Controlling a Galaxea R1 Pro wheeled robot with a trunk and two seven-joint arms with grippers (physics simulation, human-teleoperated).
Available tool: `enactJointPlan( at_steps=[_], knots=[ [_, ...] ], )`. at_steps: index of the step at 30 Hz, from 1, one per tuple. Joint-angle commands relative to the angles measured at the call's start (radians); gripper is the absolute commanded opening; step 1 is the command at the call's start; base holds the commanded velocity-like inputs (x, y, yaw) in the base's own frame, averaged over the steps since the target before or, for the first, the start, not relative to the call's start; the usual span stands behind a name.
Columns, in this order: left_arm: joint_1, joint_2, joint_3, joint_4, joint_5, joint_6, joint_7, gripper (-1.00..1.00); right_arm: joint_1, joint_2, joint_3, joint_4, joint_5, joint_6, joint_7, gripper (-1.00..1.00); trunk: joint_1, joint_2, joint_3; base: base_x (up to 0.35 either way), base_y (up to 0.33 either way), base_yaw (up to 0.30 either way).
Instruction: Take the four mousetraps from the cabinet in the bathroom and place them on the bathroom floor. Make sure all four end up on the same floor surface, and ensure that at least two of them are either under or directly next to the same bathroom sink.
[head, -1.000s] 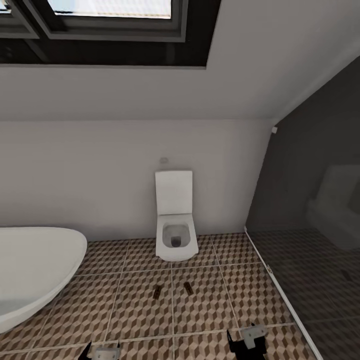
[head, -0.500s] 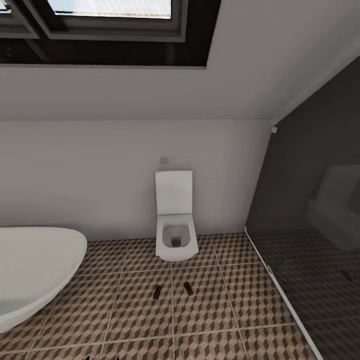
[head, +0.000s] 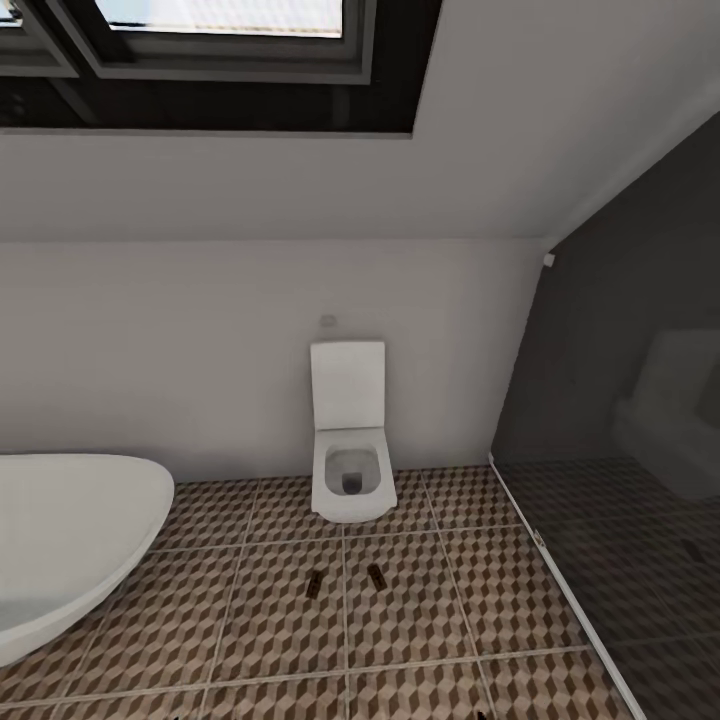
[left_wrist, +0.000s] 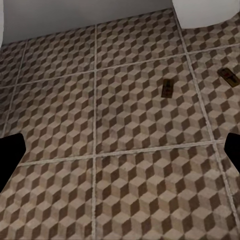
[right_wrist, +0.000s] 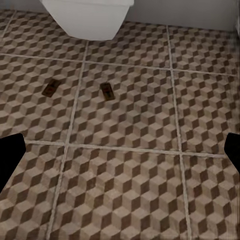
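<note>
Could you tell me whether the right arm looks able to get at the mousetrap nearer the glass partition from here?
Probably yes: that mousetrap lies flat on bare floor ahead of the open right gripper, nothing between them, though the arm must lower.

No readable text anywhere.

No lettering, brand, number or sign can be made out on any surface in the head view or in either wrist view, and the small dark parts on the two mousetraps are too blurred to tell whether they carry any marking.
</note>
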Motion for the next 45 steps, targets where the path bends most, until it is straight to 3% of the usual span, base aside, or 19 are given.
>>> enactJointPlan(
  at_steps=[1, 7, 17, 30, 45],
  knots=[
    [-0.002, -0.001, -0.007, 0.004, 0.004, -0.005, 0.005, 1.0, -0.001, 0.0, 0.009, -0.009, -0.002, -0.002, -0.018, 1.0, 0.001, -0.002, -0.002, 0.0, 0.0, 0.0],
    [-0.001, -0.005, 0.015, 0.002, 0.018, -0.003, 0.007, 1.0, -0.001, 0.0, 0.011, -0.069, 0.002, -0.002, -0.079, 1.0, 0.001, -0.002, -0.002, 0.0, 0.0, 0.0],
    [-0.001, -0.029, 0.033, 0.002, 0.031, -0.003, 0.006, 1.0, -0.001, -0.004, 0.011, -0.086, -0.001, -0.002, -0.1, 1.0, 0.001, -0.002, -0.002, 0.0, 0.0, 0.0],
    [-0.001, 0.008, 0.033, 0.005, 0.034, -0.003, 0.006, 1.0, -0.001, -0.018, 0.012, -0.082, -0.003, -0.003, -0.1, 1.0, 0.001, -0.002, -0.002, 0.0, 0.0, 0.0],
    [-0.001, 0.014, 0.032, 0.006, 0.034, -0.001, 0.006, 1.0, -0.001, -0.019, 0.012, -0.081, -0.003, -0.004, -0.1, 1.0, 0.001, -0.002, -0.002, 0.0, 0.0, 0.0]
  ],
)
